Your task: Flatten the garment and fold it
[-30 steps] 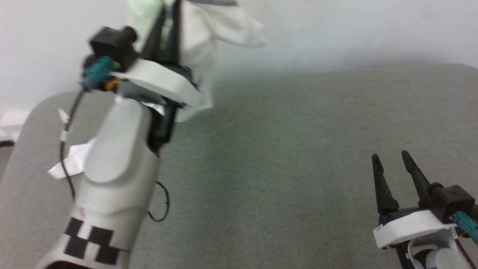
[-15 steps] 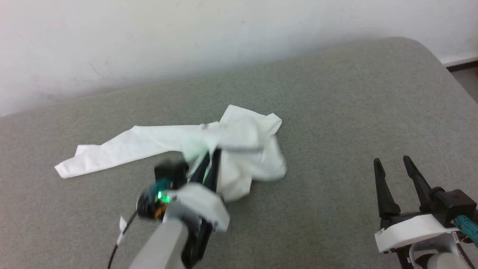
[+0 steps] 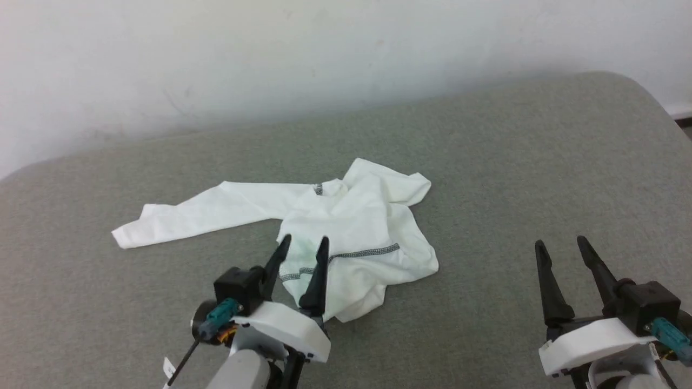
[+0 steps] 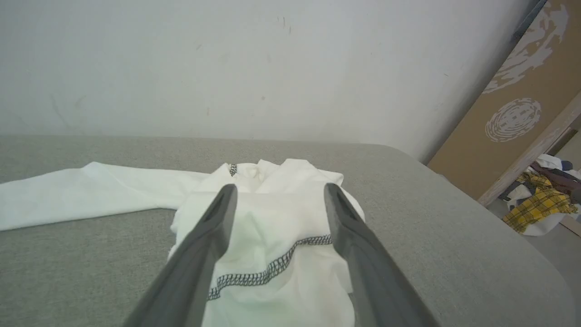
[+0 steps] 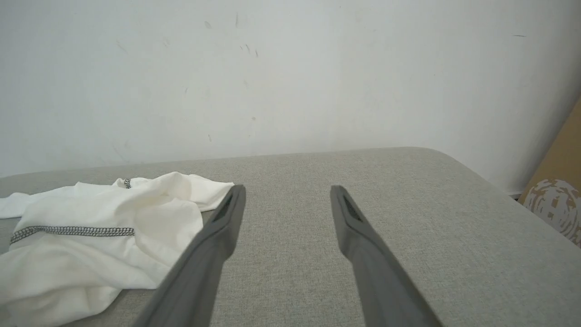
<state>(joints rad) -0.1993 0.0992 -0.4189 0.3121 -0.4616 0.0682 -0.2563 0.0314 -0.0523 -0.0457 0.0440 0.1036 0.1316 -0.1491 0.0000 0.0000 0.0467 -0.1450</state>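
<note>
Garment (image 3: 367, 216) crumpled white, one sleeve outstretched; left claw (image 3: 305, 239), right claw (image 3: 560, 241) spread.

Shirt (image 3: 373, 216): white, thin, lying crumpled on the grey desk (image 3: 513, 162), neither flattened nor folded. Body bunched in a heap, with grey-black speckled seam stitching (image 3: 365, 252) running across it. One sleeve (image 3: 189, 216) extends leftward, nearly flat.
</note>
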